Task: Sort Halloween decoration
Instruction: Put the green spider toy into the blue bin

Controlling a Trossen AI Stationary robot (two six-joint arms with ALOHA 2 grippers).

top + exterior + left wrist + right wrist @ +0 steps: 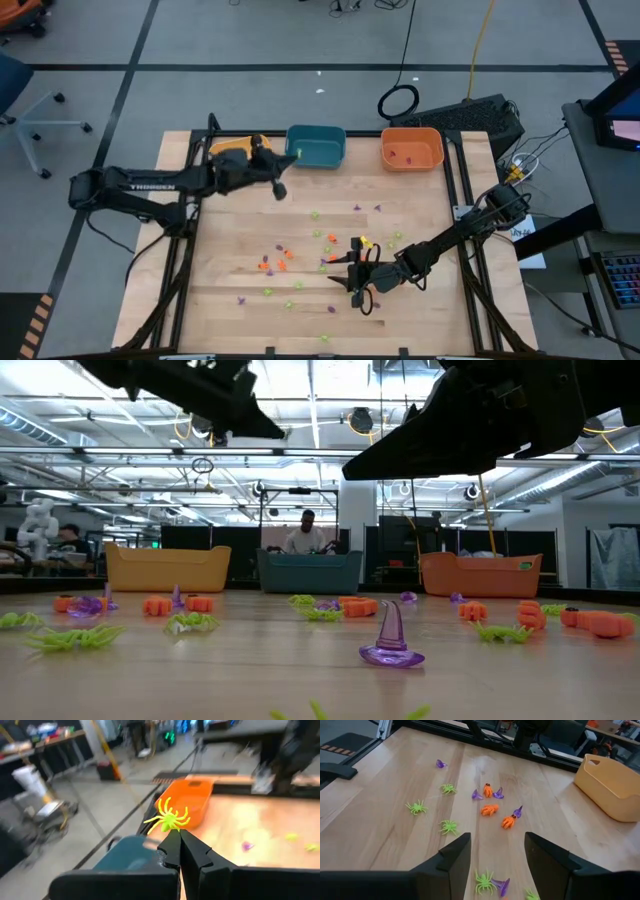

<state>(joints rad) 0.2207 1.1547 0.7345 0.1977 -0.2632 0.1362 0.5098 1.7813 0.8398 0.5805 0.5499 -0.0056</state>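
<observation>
Spider: we saw a light-green spider [169, 819] pinched at the tips of the left gripper [179, 836], its legs spread out beyond the fingertips, body upright.
Left gripper: clenched on the spider, near the teal bin [316, 146].
Right gripper [497, 852]: fingers apart, holding nothing, low over the table [420, 310].
Trinkets [490, 810]: orange, green and purple pieces scattered on the wood; we could not tell their long axes.
Purple hat [390, 635]: upright, tip pointing up.

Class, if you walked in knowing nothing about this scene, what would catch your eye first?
Probably the light-green spider pinched in the left gripper's shut fingers, carried near the teal bin at the table's far edge. Next, the scatter of tiny orange, green and purple trinkets mid-table, where the right gripper hovers with fingers open.
</observation>
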